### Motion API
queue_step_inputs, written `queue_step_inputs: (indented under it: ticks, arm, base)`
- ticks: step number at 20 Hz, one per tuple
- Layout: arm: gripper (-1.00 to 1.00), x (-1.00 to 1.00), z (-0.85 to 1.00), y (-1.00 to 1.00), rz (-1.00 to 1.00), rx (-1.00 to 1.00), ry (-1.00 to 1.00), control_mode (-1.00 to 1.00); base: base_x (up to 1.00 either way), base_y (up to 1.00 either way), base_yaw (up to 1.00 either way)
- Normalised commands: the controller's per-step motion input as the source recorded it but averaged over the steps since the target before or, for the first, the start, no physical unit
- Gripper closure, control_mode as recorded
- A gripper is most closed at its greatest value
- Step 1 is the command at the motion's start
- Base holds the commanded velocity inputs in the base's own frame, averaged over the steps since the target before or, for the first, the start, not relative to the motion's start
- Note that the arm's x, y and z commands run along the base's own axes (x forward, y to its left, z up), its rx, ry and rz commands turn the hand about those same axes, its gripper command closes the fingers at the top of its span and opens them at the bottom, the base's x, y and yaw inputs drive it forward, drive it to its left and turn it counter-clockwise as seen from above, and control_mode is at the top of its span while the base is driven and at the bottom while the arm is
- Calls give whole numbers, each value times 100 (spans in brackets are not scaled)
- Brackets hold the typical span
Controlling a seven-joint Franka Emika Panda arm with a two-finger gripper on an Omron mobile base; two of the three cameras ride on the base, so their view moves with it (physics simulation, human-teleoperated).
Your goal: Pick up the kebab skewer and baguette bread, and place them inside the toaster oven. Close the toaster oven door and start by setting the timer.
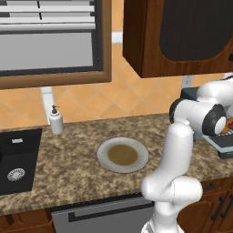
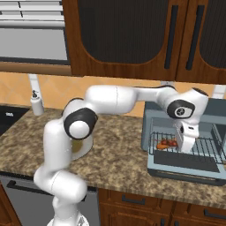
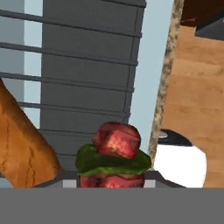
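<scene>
The toaster oven (image 2: 152, 115) stands at the right end of the counter with its door (image 2: 183, 162) folded down flat and open. My gripper (image 2: 185, 148) reaches down onto the wire rack (image 2: 207, 148) inside it. In the hand view the kebab skewer (image 3: 116, 153), red chunks with a green piece, sits right at the fingers, and the gripper is shut on it. The orange-brown baguette bread (image 3: 17, 144) lies on the rack just left of it. From the right base view both foods show as a small orange-red cluster (image 2: 165, 143) beside the hand.
An empty round plate (image 1: 123, 154) sits mid-counter. A white soap dispenser (image 1: 56, 119) stands by the black sink (image 1: 18, 159) at the left. Dark wood cabinets (image 2: 132, 35) hang low over the oven. My arm spans the counter between plate and oven.
</scene>
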Motion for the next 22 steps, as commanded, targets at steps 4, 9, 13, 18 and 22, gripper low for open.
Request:
queue_step_inputs:
  ticks: [4, 9, 13, 18, 22]
  arm:
    - [100, 20, -4, -60, -17, -12, -14, -100]
    - [100, 43, -3, -37, -4, -6, -5, -100]
    - [100, 25, -18, -20, 0, -6, 0, -100]
    - [100, 8, -20, -19, 0, -6, 0, -100]
    - [100, 29, -14, -5, 0, -2, 0, -100]
  base:
    - [0, 0, 0]
    - [0, 0, 0]
    - [0, 0, 0]
    - [0, 0, 0]
    - [0, 0, 0]
